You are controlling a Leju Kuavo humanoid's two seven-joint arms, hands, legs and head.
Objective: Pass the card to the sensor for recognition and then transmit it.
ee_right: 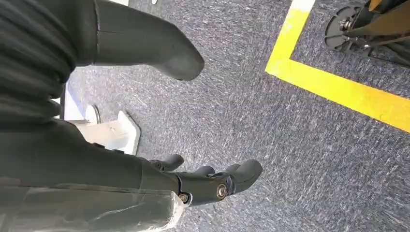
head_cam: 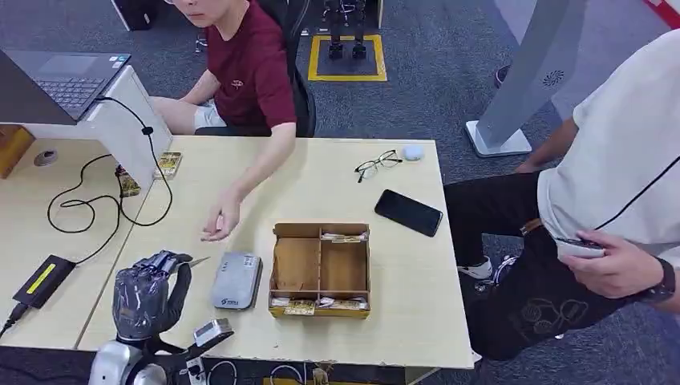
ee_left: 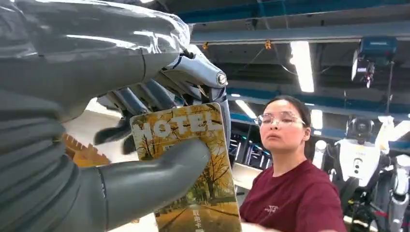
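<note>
At about 8 o'clock on the table (head_cam: pixel 401 321) in the head view, the left hand (head_cam: pixel 144 293) pinches a card (ee_left: pixel 191 164) between thumb and fingers; the card, printed "HOTEL" over yellow autumn trees, stands upright in the left wrist view. Just beside the hand, at its 3 o'clock, lies the grey sensor (head_cam: pixel 237 281). Next comes a wooden compartment box (head_cam: pixel 321 269) holding more cards, then a black phone (head_cam: pixel 408 212) at 1 o'clock of the box. The right hand (ee_right: pixel 203 181) hangs over carpet, fingers apart, holding nothing.
</note>
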